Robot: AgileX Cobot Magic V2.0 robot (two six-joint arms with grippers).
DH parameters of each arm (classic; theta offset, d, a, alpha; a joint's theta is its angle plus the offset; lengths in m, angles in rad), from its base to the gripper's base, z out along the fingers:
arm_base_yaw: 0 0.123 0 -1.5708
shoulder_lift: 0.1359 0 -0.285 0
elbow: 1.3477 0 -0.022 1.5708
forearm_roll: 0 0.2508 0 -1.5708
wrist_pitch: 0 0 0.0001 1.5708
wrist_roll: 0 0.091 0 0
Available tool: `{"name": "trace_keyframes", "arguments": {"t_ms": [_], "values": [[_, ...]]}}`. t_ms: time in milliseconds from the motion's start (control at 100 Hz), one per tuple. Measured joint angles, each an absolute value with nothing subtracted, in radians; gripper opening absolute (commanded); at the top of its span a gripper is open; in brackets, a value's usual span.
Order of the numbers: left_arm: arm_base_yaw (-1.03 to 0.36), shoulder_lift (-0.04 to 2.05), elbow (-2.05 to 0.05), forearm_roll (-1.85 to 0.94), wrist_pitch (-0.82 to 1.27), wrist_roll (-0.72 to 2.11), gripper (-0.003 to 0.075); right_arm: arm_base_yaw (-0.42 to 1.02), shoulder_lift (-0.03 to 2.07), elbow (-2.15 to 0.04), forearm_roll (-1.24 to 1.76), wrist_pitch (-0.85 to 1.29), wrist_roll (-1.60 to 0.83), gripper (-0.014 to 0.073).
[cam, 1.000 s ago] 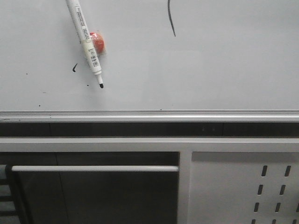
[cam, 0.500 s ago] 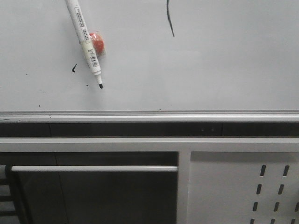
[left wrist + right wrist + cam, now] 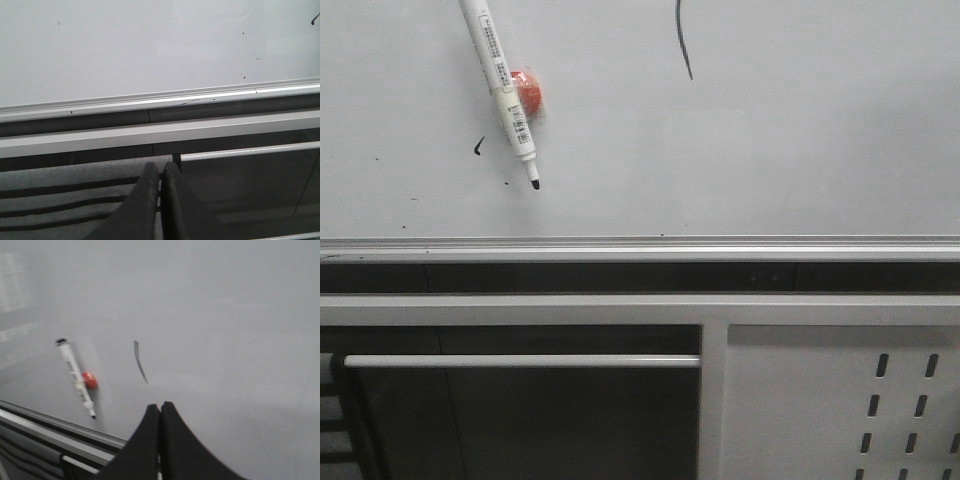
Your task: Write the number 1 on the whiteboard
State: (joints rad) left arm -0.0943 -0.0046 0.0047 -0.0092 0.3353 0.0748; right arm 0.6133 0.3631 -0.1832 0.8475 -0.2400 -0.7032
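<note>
Whiteboard (image 3: 800, 150) right of number 1 (image 3: 684, 40) bare; marker (image 3: 502, 90), red magnet (image 3: 530, 90) obstruct left.

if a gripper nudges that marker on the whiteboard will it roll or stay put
The marker has a round, smooth barrel, so it would probably roll sideways. The red object touching it may block rolling that way. It looks rigid and light; the glossy whiteboard likely lets it slide.

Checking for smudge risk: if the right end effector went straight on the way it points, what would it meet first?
Probably bare whiteboard, just beside the number 1. The shut right end effector holds nothing; depth is unclear.
</note>
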Motion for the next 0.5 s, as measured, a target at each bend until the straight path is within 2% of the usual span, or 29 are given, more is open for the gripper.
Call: {"name": "trace_keyframes", "arguments": {"t_ms": [280,410,500], "values": [[-0.094,-0.005,0.005,-0.009,0.335,0.075,-0.0018,0.377,0.187,-0.036,0.406,-0.231,-0.378,-0.0071],[-0.094,-0.005,0.005,-0.009,0.335,0.075,-0.0018,0.312,0.128,-0.036,0.072,-0.208,-0.191,-0.0071],[-0.094,-0.005,0.005,-0.009,0.335,0.075,-0.0018,0.280,0.086,-0.036,-0.027,-0.180,-0.126,-0.0071]]}}
